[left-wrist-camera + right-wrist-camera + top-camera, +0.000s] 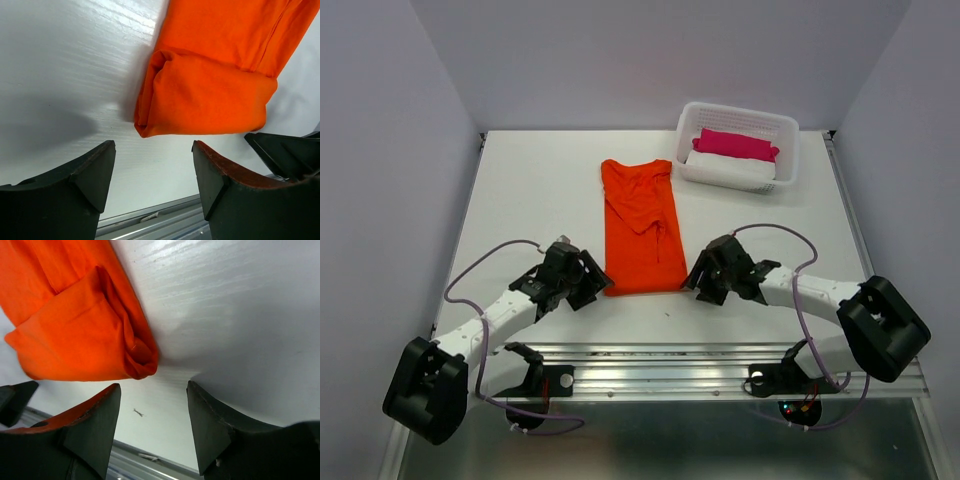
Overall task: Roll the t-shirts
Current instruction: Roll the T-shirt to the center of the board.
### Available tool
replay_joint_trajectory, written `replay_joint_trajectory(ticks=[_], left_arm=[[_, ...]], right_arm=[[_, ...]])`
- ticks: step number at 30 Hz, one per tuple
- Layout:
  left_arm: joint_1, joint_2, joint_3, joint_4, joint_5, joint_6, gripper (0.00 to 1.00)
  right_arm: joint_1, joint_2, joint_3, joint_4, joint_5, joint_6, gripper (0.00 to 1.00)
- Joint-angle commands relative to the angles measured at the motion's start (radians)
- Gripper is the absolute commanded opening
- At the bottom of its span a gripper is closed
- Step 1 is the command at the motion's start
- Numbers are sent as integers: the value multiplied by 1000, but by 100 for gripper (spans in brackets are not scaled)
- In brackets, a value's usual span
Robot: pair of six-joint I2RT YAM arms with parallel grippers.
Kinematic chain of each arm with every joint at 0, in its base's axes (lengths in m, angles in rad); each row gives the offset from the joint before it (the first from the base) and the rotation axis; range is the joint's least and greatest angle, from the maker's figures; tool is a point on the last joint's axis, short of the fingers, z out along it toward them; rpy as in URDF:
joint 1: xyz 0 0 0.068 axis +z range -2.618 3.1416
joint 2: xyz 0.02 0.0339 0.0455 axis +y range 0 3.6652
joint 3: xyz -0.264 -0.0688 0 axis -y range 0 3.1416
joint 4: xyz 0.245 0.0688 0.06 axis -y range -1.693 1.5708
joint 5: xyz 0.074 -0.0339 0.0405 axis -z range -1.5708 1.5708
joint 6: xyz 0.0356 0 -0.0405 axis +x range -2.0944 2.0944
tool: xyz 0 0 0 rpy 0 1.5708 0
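Between left claw [592,283] and right claw [698,280], orange t-shirt [640,225], ungripped

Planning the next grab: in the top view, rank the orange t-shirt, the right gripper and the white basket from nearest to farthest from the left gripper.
1. t-shirt: its near end lies just right of the left gripper.
2. right gripper: across the shirt's near end.
3. white basket: far right of the table.

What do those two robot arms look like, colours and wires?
The left arm and right arm are white tubes between chunky black joints, each trailing a thin lilac cable. The left gripper and right gripper each end in two black wedge-shaped fingers.
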Motion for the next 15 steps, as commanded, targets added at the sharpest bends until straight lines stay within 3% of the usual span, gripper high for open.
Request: replay_joint_trajectory(ticks=[1,8,15], left_arm=[[-4,-21,-53,94,33,-92,73],[-4,20,-78,128,32,-132,63],[-2,28,-110,160,16,-156,61]], right_arm=[[-9,-21,-65,125,-39,134,61],[-27,-36,-190,283,-29,248,52],[-36,-36,-212,318,15,259,47]])
